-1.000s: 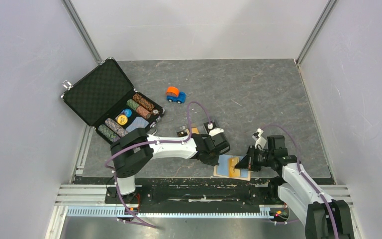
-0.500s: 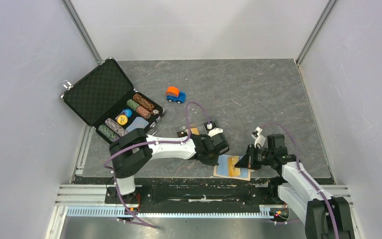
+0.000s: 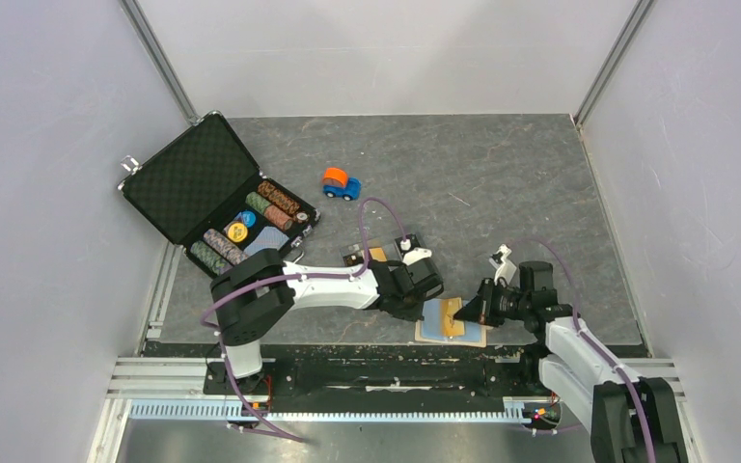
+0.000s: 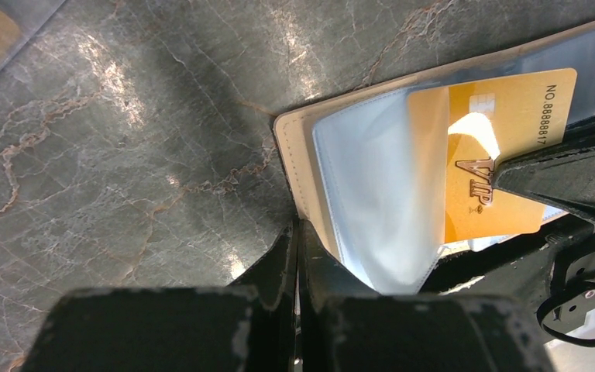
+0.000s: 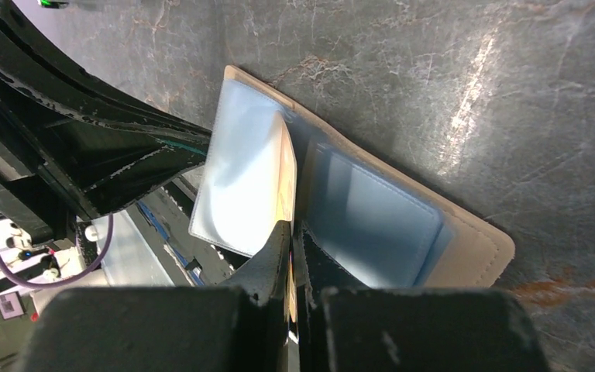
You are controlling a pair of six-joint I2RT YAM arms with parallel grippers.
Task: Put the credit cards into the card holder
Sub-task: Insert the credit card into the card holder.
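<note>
The right gripper (image 5: 290, 232) is pinched narrow on a glossy gold card (image 4: 496, 155), a thin stiff rectangle stamped VIP. The card's leading edge lies among the cloudy clear sleeves (image 5: 240, 170) of the card holder (image 5: 476, 244), possibly inside a pocket, but the overlap is hard to read. The left gripper (image 4: 296, 236) is closed to a slit on the holder's stitched beige rim, its black fingers covering the bite. The holder lies open and flat on the grey marbled table (image 3: 502, 183) by the near edge, right of centre, and a small dark-based box (image 3: 367, 255) beyond the left wrist is largely cut off.
</note>
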